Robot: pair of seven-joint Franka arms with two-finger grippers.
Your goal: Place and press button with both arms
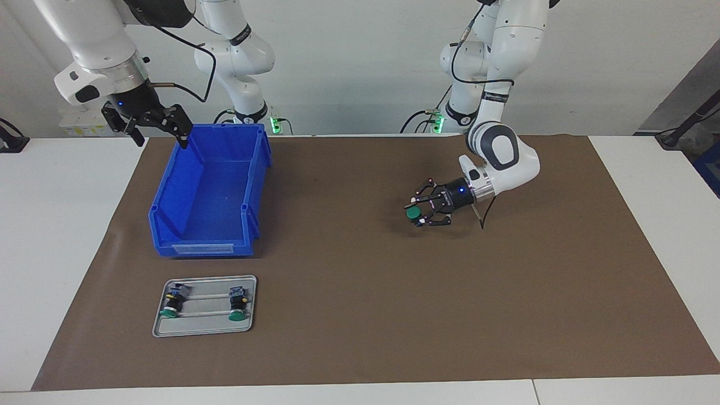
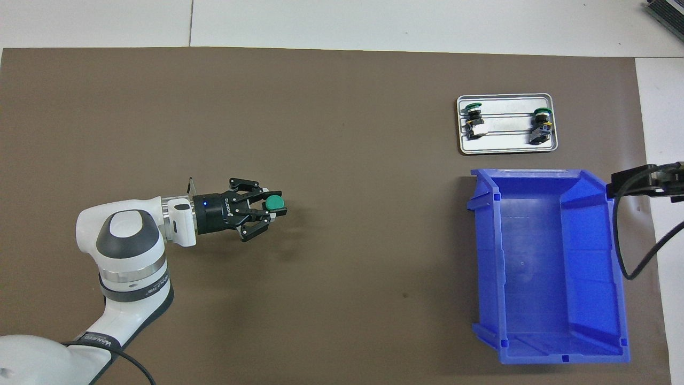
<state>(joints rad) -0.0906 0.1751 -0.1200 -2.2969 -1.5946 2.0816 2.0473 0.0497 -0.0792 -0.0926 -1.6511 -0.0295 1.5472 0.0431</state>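
Now the left gripper (image 1: pixel 421 214) lies almost level over the brown mat (image 1: pixel 360 315), closed around the button (image 1: pixel 413 213); its green cap faces up. The right gripper (image 1: pixel 147 125) waits wide open over the blue bin's (image 1: pixel 185 236) corner. The bin holds nothing. The metal tray (image 1: pixel 205 332) carries 2 similar buttons (image 1: pixel 171 304).

Clamped in the left gripper (image 1: pixel 423 214), the button (image 1: pixel 413 213) has a smooth, matt green plastic cap. Under it lies a matt brown mat (image 1: pixel 360 292). Near the right gripper (image 1: pixel 151 125) stands a glossy blue plastic bin (image 1: pixel 169 225); the tray (image 1: pixel 205 333) looks brushed metal.
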